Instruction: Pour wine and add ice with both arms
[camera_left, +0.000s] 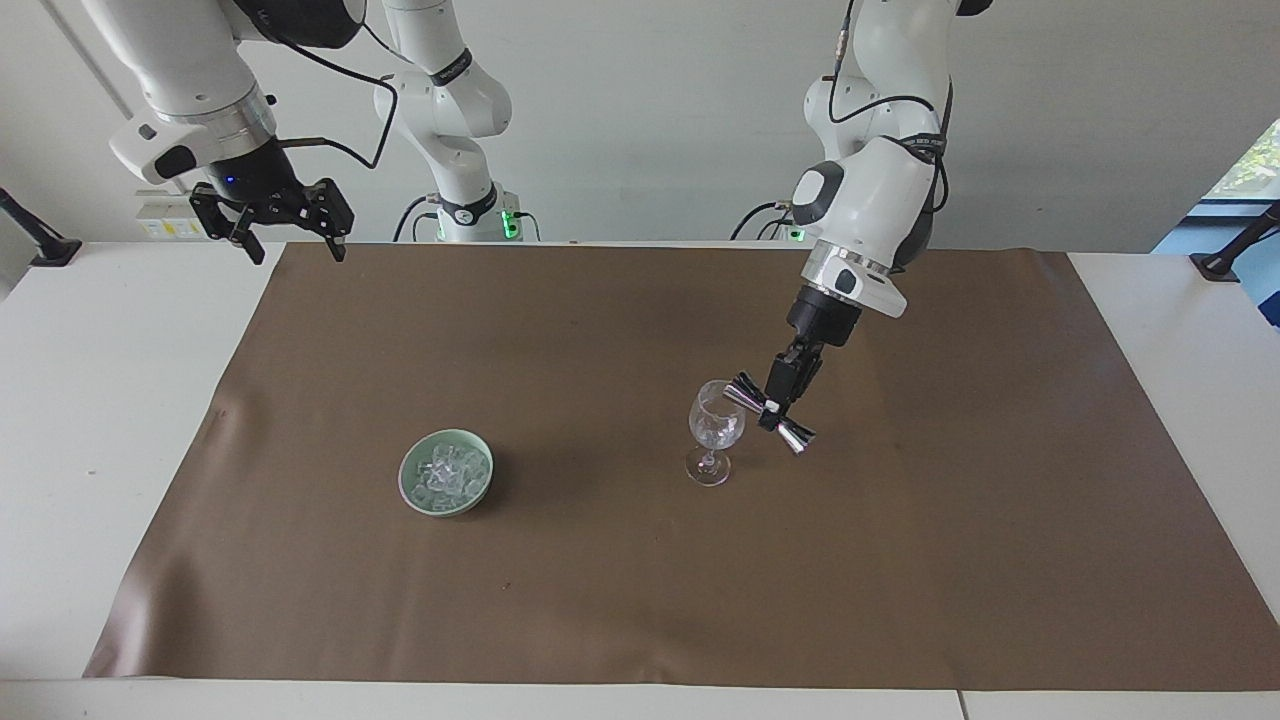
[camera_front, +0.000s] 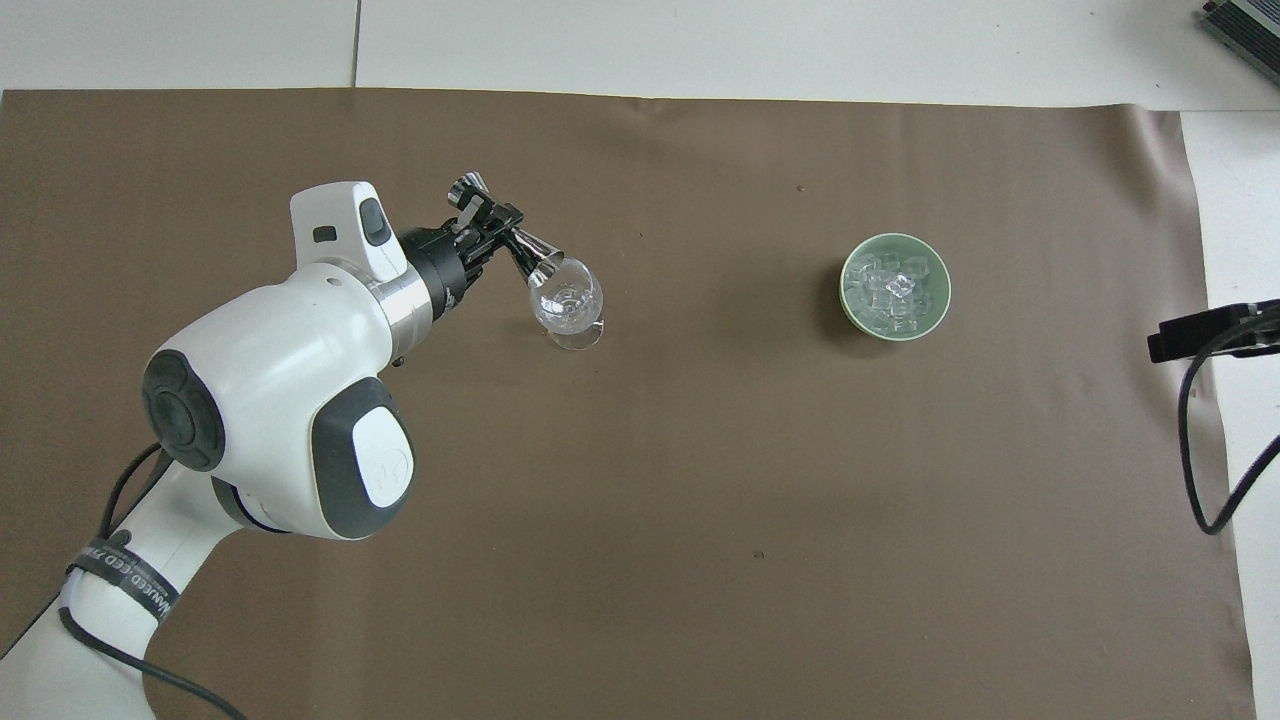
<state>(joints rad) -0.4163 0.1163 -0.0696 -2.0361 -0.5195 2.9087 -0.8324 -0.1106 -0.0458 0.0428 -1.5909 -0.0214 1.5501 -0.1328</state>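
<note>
A clear stemmed wine glass (camera_left: 714, 430) (camera_front: 568, 303) stands on the brown mat. My left gripper (camera_left: 778, 407) (camera_front: 490, 233) is shut on a shiny metal jigger (camera_left: 768, 413) (camera_front: 512, 238), held tilted with one end at the glass's rim. A heap of clear ice chunks (camera_left: 447, 472) (camera_front: 893, 289) lies in a pale green bowl (camera_left: 412, 492) (camera_front: 848, 298) toward the right arm's end. My right gripper (camera_left: 283, 226) is open and empty, raised over the mat's side edge; only its edge (camera_front: 1200, 333) shows in the overhead view.
The brown mat (camera_left: 640, 600) covers most of the white table (camera_left: 90, 400). A dark cable (camera_front: 1195, 460) hangs from the right arm at the table's edge.
</note>
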